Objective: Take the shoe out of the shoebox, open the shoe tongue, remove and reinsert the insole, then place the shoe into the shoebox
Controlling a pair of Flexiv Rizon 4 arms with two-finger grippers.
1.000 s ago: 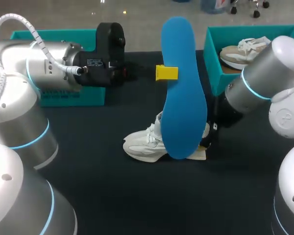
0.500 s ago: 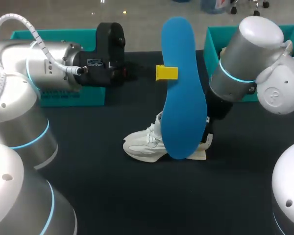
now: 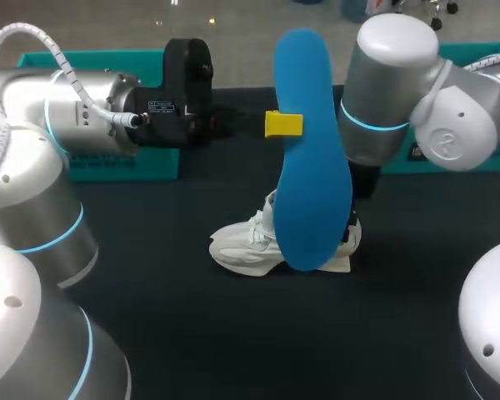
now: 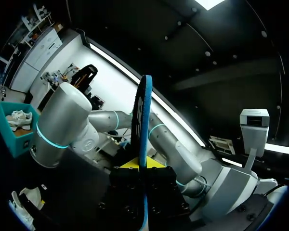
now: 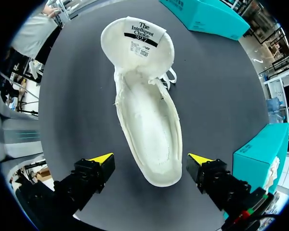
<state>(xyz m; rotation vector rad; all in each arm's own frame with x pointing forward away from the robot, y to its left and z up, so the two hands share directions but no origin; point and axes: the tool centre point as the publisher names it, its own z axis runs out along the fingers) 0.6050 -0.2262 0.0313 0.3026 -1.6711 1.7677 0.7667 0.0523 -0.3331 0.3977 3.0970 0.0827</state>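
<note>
The white shoe [image 5: 149,120] is sitting on the dark tabletop [image 3: 192,333] with its tongue folded back and its inside bare. The blue insole [image 3: 310,158] is standing upright above it, pinched at one edge by the left gripper [image 4: 138,166]. The right gripper [image 5: 151,161] is hanging over the heel, fingers spread wide to either side and apart from the shoe, while a teal shoebox [image 4: 12,139] holding a second shoe [image 4: 19,119] is sitting nearby.

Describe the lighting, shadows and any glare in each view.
Head view: even light, no harsh glare, the insole hiding much of the shoe. Left wrist view: mostly dark, the insole edge-on and backlit. Right wrist view: the shoe evenly lit, barely shadowed.
</note>
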